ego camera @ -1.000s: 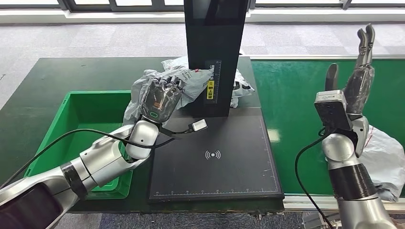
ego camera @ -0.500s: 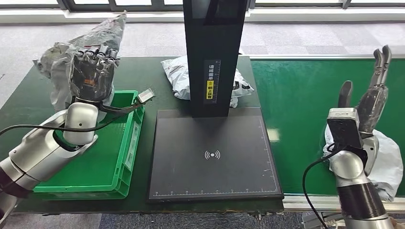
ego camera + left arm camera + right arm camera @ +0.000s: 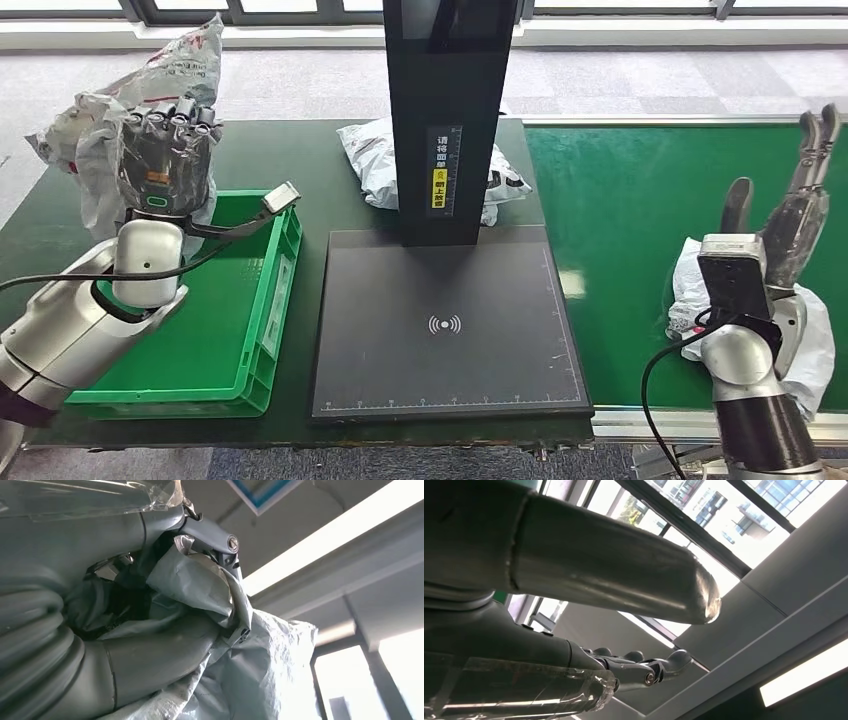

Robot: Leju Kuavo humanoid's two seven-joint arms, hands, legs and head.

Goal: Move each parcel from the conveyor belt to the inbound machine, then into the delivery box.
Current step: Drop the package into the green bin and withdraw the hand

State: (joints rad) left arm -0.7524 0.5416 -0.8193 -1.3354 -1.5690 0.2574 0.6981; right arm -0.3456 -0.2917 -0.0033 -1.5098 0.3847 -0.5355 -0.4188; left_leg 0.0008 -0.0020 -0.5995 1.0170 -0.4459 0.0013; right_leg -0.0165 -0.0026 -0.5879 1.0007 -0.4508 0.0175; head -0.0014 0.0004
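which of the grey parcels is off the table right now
The parcel gripped in the left hand, raised over the green box. One parcel lies behind the black post; another rests on the belt by the right hand.

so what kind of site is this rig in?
Likely a parcel-sorting or logistics test cell: a green conveyor belt carrying a grey parcel, a black inbound machine with a scan pad, and a green delivery box. The left hand holds another grey bag.

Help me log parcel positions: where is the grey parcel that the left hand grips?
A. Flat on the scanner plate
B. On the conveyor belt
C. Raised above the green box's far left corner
C: the left hand holds the grey parcel up over the green box, its fingers wrapped around it.
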